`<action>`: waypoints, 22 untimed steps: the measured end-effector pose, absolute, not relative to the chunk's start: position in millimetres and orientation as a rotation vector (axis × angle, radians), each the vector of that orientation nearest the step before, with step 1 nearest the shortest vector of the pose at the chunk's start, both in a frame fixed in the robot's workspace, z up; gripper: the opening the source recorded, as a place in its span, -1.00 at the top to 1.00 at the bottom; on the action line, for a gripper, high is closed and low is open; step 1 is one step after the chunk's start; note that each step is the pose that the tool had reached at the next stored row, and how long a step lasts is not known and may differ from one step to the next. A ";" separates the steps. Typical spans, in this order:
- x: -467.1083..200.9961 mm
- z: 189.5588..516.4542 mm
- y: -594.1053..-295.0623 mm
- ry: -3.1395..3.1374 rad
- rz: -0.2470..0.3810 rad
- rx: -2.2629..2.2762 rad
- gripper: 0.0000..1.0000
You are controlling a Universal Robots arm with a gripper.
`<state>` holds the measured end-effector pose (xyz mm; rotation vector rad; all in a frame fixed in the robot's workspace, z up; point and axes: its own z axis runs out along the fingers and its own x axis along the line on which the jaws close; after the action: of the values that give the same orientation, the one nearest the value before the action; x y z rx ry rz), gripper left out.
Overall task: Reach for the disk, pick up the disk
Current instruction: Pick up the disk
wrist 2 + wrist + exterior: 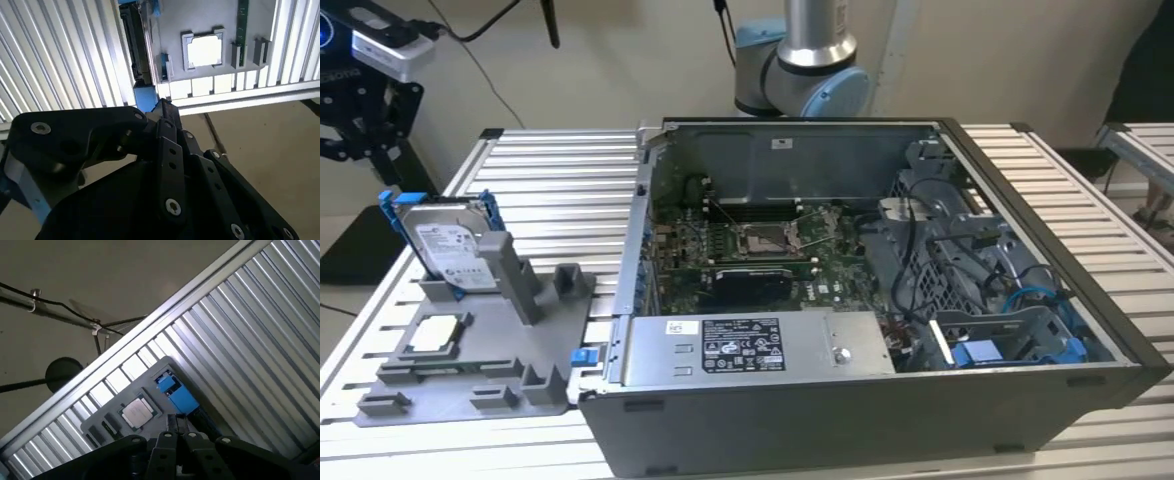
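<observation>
The disk point(447, 243) stands on edge in a slot of the grey holder point(480, 390) on the exterior view's left, its silver face and white label showing, with blue frame at its edges. My black gripper point(358, 135) hangs above and beyond it, past the table's far-left corner, apart from the disk. In the second wrist view the gripper point(163, 108) points down toward the disk's blue-framed edge point(145, 96). In the first wrist view the fingertips point(175, 423) sit pressed together with nothing between them, just short of the disk's blue end point(177, 396).
A small square silver chip point(434, 333) lies in a recess of the holder, also seen as the chip point(205, 50) and chip point(136, 413). An open computer case point(881, 300) takes up the ribbed table's middle and right. The arm's base point(801, 70) stands behind it.
</observation>
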<state>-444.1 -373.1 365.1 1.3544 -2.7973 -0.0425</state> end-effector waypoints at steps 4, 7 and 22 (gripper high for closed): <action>-444.1 365.0 -373.1 -2.745 -0.041 1.456 1.00; -444.1 364.8 -372.9 -2.704 -0.039 1.528 1.00; -444.4 352.2 -358.6 -2.579 0.008 1.721 1.00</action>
<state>-444.4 -358.6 352.2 1.7214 -2.5789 0.0081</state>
